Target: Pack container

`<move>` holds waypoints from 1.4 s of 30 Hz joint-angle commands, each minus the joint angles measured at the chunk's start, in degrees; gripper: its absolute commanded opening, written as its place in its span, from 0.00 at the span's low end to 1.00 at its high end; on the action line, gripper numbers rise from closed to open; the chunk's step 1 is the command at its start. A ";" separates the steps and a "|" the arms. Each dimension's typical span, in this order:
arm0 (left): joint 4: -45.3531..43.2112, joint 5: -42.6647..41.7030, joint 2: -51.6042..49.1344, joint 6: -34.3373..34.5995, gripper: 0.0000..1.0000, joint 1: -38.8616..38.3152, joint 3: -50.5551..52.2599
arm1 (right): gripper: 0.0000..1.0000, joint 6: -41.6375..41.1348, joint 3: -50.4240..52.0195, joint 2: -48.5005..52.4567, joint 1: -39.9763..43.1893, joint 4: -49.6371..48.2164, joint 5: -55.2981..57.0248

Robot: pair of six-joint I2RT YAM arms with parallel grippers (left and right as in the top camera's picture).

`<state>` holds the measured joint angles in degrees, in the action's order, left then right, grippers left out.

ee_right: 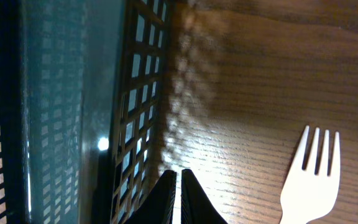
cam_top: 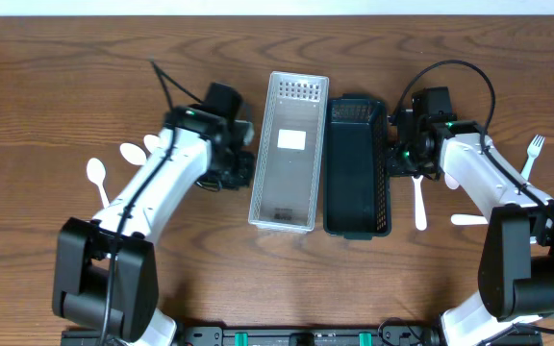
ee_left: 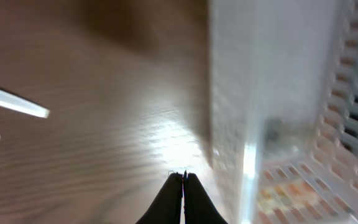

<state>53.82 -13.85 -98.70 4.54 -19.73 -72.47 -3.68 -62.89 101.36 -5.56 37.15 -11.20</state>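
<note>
Overhead: packing not started as far as visible. The white basket (cam_top: 289,154) and the black basket (cam_top: 357,168), touching or nearly so on the white one's right, both look empty apart from a label on the white basket's floor. All the cutlery lies loose on the table (cam_top: 27,58): white spoons (cam_top: 97,173) well left of the white basket, a fork (cam_top: 533,154) and at least three more white pieces right of it, beyond the black basket. Both baskets run lengthwise away from the robot, and the white basket's perforated end is the far one. The fork's tines point away from the robot. The left gripper (cam_top: 239,165) is just beside the white basket's left wall, and the right gripper (cam_top: 399,159) is by the black basket's outer wall. Left wrist, blurry: left gripper (ee_left: 184,175) pressed together and holding nothing, white basket (ee_left: 278,93) wall just to its right. Right wrist: right gripper (ee_right: 178,173) also pinched closed and empty, black basket (ee_right: 135,93) mesh alongside, fork (ee_right: 312,180) near on bare wood.
</note>
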 commanded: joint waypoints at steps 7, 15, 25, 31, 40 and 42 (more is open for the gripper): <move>-0.11 -0.72 -0.31 0.48 0.06 -6.82 -0.74 | 0.08 2.38 -1.07 0.33 -0.57 -0.33 -6.95; -0.07 3.76 -0.28 0.24 0.06 -6.62 -0.74 | 0.08 2.49 -1.07 0.33 -0.50 -0.81 -6.78; -0.63 11.63 5.44 0.28 0.06 1.60 -0.81 | 0.11 2.47 -1.33 0.33 -1.38 -1.68 -6.64; -0.70 11.61 9.40 0.28 0.06 7.15 -0.81 | 0.12 2.45 -1.33 0.33 -3.48 -2.01 -6.64; -0.68 11.61 10.62 0.26 0.06 9.05 -0.81 | 0.12 0.94 -1.33 0.33 -5.79 -3.15 -6.88; -0.70 11.61 10.62 0.26 0.06 9.05 -0.81 | 0.13 0.94 -1.33 0.33 -6.14 -3.45 -6.84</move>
<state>52.93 -2.94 -88.82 4.51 -10.92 -72.47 -2.35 -62.94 101.36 -10.63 34.13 -16.97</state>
